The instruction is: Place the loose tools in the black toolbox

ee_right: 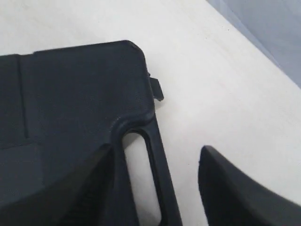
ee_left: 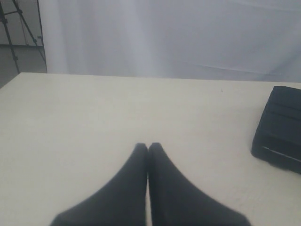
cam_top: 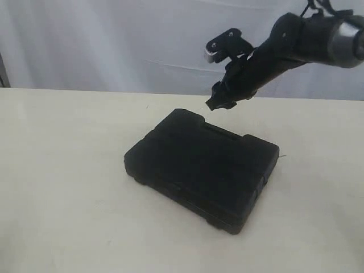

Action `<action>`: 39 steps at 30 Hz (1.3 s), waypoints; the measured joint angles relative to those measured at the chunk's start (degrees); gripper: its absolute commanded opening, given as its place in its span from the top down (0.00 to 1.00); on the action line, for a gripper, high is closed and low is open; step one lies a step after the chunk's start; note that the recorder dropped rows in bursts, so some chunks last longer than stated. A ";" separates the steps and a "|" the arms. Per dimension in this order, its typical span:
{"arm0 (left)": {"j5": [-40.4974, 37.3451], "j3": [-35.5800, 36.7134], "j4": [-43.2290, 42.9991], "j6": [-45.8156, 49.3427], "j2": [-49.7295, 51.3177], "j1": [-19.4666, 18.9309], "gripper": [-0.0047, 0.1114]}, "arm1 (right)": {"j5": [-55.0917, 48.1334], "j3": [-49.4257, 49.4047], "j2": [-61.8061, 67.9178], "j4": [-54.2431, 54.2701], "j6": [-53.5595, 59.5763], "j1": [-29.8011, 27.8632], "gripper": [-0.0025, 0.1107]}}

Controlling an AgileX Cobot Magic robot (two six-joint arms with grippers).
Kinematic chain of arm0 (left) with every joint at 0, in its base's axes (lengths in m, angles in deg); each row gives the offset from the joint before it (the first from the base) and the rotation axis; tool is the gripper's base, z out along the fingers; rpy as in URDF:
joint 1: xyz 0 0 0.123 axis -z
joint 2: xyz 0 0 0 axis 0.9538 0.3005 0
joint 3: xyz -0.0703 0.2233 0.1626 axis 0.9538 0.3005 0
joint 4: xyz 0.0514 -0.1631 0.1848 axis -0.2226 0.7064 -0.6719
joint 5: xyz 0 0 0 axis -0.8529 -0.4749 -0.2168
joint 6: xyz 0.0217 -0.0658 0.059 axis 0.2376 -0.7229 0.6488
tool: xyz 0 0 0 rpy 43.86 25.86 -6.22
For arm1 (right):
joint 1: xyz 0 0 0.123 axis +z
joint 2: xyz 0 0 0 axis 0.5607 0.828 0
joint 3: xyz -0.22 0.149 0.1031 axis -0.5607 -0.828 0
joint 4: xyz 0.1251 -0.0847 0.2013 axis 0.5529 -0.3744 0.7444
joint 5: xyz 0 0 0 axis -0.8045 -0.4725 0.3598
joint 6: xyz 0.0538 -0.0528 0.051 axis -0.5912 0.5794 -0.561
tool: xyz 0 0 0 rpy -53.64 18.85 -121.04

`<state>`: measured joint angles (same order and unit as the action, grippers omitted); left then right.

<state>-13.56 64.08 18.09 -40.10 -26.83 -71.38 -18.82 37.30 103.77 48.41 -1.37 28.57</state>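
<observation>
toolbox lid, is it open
No, the toolbox lies closed and flat on the table, lid shut.

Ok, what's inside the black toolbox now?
Nothing inside shows: the black toolbox lies closed on the table, its lid covering any contents. Only its shell and handle are visible, the right gripper open above.

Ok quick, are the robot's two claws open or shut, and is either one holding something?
Left gripper: shut, holding nothing.
Right gripper: open, holding nothing, above the closed black plastic toolbox.
</observation>
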 measured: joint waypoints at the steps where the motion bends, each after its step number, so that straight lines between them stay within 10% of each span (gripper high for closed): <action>1: 0.00 0.00 0.00 0.00 0.00 0.00 0.96 | -3.28 0.00 -2.60 0.00 -1.81 0.00 0.77; 3: 0.00 0.00 0.00 0.00 0.00 0.00 0.96 | -10.41 0.00 -7.26 -0.48 -4.95 0.00 0.98; 15: 0.00 0.00 0.00 0.00 0.00 0.00 0.96 | -29.29 -1.21 -27.11 -0.81 -13.37 0.00 0.98; 25: 0.00 0.00 0.00 0.00 0.00 0.00 0.96 | -29.65 -26.07 -57.49 2.42 -17.54 5.14 0.98; 39: 0.00 0.00 0.00 0.00 0.00 0.00 0.96 | 10.04 -59.39 -82.82 26.97 -17.68 10.14 0.98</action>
<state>-13.56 64.08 18.09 -40.10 -26.83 -71.38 -8.78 -22.09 20.95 75.39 -19.05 38.71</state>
